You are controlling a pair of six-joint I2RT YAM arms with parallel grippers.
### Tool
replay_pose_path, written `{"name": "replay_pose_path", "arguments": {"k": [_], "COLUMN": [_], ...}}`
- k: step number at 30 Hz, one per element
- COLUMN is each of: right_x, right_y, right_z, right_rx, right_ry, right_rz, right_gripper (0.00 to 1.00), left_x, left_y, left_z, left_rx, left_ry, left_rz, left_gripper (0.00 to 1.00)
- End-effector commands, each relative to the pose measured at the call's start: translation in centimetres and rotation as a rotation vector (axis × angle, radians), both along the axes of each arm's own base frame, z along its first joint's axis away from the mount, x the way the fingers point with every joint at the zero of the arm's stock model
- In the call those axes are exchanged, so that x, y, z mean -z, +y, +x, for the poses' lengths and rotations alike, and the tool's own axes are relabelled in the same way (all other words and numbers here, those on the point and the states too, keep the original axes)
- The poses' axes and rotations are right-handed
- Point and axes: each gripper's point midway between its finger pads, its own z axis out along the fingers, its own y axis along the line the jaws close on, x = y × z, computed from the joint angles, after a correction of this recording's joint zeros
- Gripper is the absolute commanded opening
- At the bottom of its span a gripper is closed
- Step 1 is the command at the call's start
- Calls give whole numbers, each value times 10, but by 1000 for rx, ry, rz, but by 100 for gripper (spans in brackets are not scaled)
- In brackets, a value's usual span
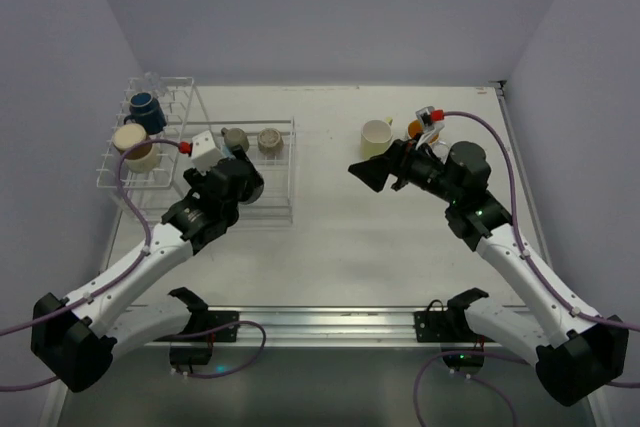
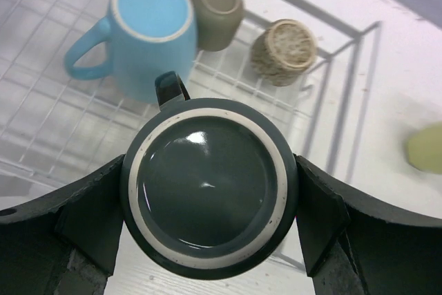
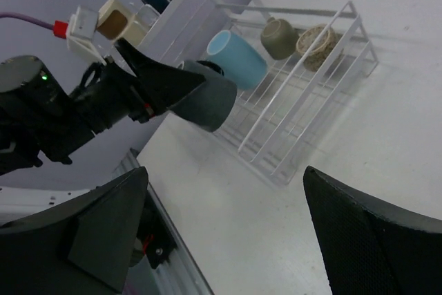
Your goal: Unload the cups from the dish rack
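Observation:
My left gripper (image 1: 243,184) is shut on a dark green cup (image 2: 210,191), held bottom-up over the white wire dish rack (image 1: 291,177). A light blue mug (image 2: 148,36) and two small grey-brown cups (image 2: 219,12) (image 2: 283,52) lie in the basket section. A navy cup (image 1: 147,107) and a cream cup (image 1: 135,144) sit in the taller pronged part. A pale yellow-green cup (image 1: 377,137) stands on the table. An orange-lined cup (image 1: 415,128) is partly hidden behind my right arm. My right gripper (image 1: 365,172) is open and empty, above the table to the right of the rack.
The table's back edge runs along the wall just behind the rack and the two cups on the table. A metal rail (image 1: 320,322) with the arm bases lines the near edge. The right wrist view shows the rack (image 3: 304,108) and my left arm (image 3: 62,112) from the side.

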Motion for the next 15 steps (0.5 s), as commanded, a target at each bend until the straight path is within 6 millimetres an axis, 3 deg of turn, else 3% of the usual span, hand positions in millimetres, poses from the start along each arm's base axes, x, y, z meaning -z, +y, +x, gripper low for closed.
{"name": "replay_pose_path", "arguments": {"k": [1,2,3,5,8,13,15], "right_x": [-4,-12,0,-5,-1,-3,-2], "right_y": [16,20,28,38,59,86,91], "right_z": [-6,-8,-13,-18,-27,-43,-45], "right_rx": [-6,-20,-44,-78,-139,-239,-255], "right_ry": [13,-21,22,-3,9,12,17], "right_rz": [147,185,203,248,288,347,356], "right_gripper": [96,95,95,93,91,93,94], "left_x": [-56,-73,-81,-107,-130,-156,-158], "left_y": [-25,-32,-36,-48,-68,-114,-120], "left_z": [4,2,0,-6,-15,-38,-42], "left_rx": [132,175,203,282,395,641,670], "left_ry": [-166,-215,-236,-307,-372,-469,-474], "left_rz": [-129,-181,-200,-271,-373,-609,-670], "left_gripper": [17,16,16,15,14,13,12]}}
